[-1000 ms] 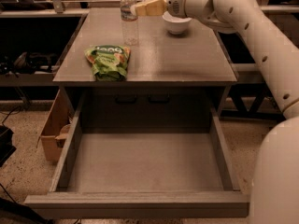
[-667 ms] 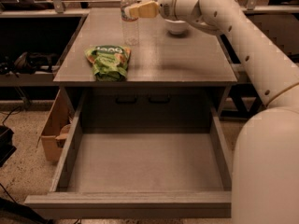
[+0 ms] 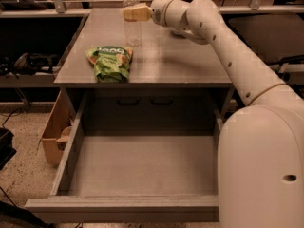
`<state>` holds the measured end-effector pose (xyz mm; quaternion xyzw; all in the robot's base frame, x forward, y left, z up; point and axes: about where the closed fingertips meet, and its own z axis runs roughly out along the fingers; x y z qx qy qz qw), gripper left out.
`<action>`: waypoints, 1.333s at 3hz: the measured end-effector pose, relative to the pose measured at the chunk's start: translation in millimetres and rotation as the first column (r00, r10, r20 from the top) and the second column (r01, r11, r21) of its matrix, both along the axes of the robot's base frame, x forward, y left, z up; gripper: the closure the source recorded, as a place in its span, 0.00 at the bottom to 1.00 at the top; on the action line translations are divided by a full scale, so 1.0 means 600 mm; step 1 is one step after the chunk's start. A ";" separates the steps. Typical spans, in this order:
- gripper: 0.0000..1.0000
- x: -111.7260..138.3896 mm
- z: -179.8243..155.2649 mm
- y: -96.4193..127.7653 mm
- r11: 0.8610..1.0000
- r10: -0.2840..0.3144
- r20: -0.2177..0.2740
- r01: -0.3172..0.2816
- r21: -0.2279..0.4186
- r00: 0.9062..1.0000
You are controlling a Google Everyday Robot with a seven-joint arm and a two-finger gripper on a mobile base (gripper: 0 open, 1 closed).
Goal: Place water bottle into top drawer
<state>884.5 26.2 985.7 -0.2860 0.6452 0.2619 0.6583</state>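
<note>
The water bottle [image 3: 132,25], clear with a white cap, stands upright near the back of the grey cabinet top [image 3: 180,61]. My gripper [image 3: 135,13] reaches in from the right and sits at the bottle's upper body, overlapping it in the view. The bottle's base still rests on the cabinet top. The top drawer [image 3: 142,167] is pulled fully open below the front edge, with a bare grey floor and nothing in it.
A green snack bag [image 3: 110,63] lies on the cabinet top, front left of the bottle. My white arm [image 3: 228,51] crosses the right side of the cabinet. A cardboard box [image 3: 53,134] stands on the floor to the left of the drawer.
My gripper has moved left from beside the bottle to overlap its upper body. The bottle, the bag and the drawer have not moved.
</note>
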 end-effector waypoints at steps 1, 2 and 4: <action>0.00 0.017 -0.009 0.024 1.000 -0.005 -0.004 0.005 -0.004 1.000; 0.00 0.032 -0.029 0.049 1.000 -0.004 -0.027 0.004 -0.029 1.000; 0.49 0.051 -0.060 0.057 0.999 -0.037 -0.055 0.035 -0.036 0.998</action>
